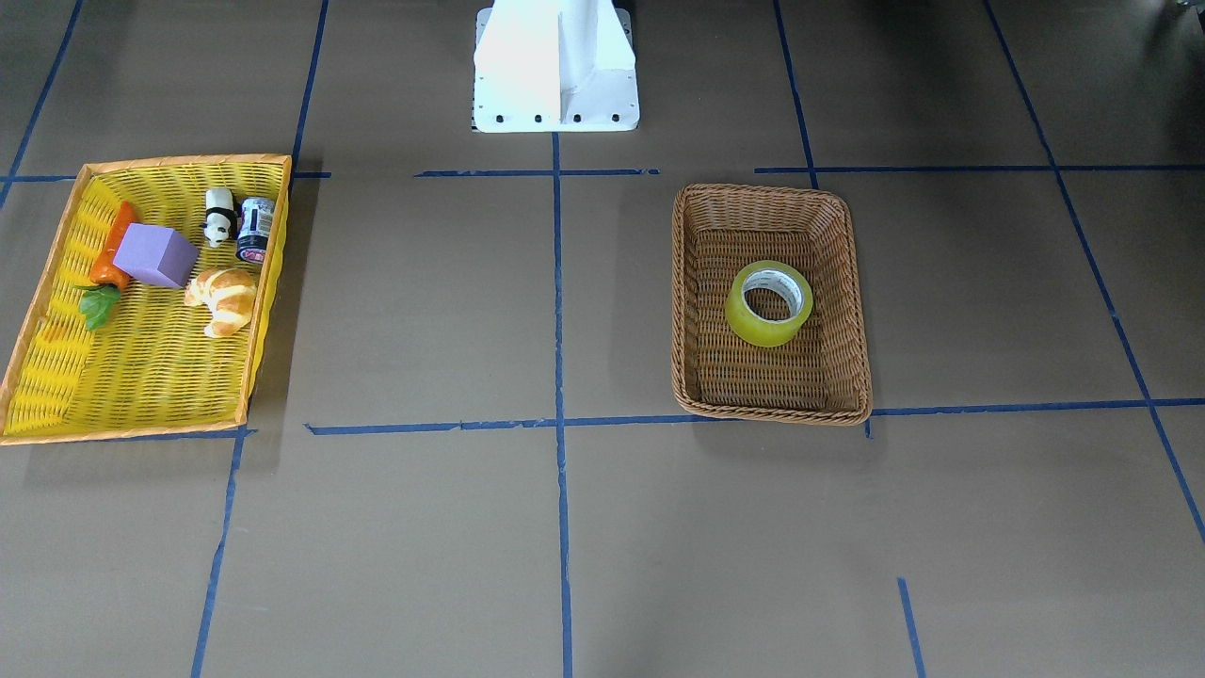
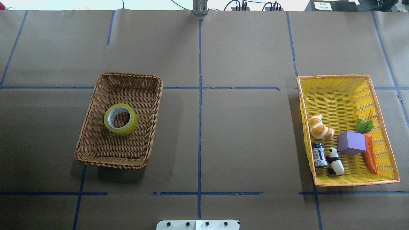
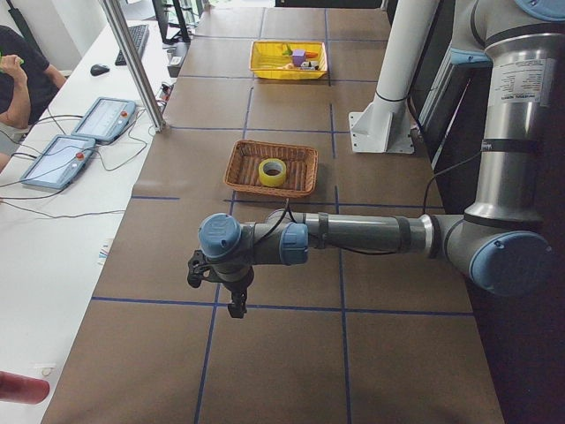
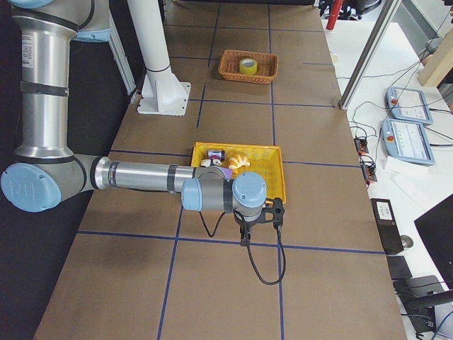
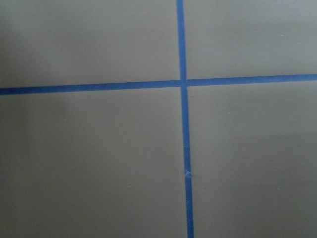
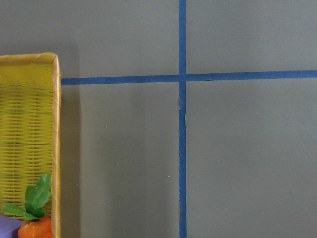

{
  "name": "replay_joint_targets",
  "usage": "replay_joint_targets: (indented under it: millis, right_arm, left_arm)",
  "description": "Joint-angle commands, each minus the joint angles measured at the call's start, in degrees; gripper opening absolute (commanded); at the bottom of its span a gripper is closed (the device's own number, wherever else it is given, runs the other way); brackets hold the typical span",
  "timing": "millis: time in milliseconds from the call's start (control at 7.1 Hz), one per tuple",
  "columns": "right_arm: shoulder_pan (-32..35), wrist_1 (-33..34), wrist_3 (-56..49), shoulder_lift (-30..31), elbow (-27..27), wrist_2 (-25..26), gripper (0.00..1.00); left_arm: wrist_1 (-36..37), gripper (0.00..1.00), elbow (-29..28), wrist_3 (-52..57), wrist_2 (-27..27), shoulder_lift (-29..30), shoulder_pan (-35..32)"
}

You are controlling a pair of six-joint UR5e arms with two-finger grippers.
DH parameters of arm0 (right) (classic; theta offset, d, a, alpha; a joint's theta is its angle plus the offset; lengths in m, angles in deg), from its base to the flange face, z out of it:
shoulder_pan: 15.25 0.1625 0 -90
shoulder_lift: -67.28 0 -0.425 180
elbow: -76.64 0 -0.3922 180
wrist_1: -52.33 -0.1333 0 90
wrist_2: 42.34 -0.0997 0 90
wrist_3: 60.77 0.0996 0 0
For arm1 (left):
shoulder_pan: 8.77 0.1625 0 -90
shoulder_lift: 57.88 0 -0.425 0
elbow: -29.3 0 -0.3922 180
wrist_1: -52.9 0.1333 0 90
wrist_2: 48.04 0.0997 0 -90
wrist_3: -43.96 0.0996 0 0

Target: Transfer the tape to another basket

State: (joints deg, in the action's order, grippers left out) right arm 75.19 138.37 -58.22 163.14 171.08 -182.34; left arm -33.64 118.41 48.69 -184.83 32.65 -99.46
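at the middle right of the front-facing view, the tape (image 1: 769, 303) lies flat on the floor of the brown wicker basket (image 1: 772, 411), core hole facing up, roughly centred and clear of all four walls. lying flat like this it cannot roll, and its open core and outer wall both stand free, so you can close one finger inside the hole or span the whole roll.

at the left of that same view sits the yellow tray basket (image 1: 141, 395), well apart from the wicker one. its croissant (image 1: 222, 298), purple block (image 1: 155, 254), carrot (image 1: 113, 250), panda figure (image 1: 219, 216) and small can (image 1: 255, 228) crowd its upper half, leaving the lower half bare for a set-down.

neither arm is over either basket. the left end effector (image 3: 233, 300) hangs above bare desk (image 1: 424, 311) in the lower left of the left side view, and the right end effector (image 4: 245, 237) hangs just below the yellow tray in the right side view. each shows only in its side view, so you cannot tell whether the fingers are spread or closed; nothing is seen held in them. the wrist cameras look straight down on desk and blue grid lines (image 5: 182, 119).

with both arms clear and the roll settled in a basket, you are either at the very start or done; these views alone don't settle which.
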Motion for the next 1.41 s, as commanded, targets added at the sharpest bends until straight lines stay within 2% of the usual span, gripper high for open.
replay_joint_targets:
  millis: [0,1268]
  right_arm:
    - [0.08,0.01,0.00,0.03,-0.04,1.05,1.00]
    - [0.17,0.10,0.00,-0.15,-0.04,2.37,1.00]
  left_arm:
    - [-0.12,1.00,-0.60,0.10,-0.15,-0.70,-1.24]
    - [-0.30,1.00,-0.08,-0.43,-0.15,-0.44,-1.33]
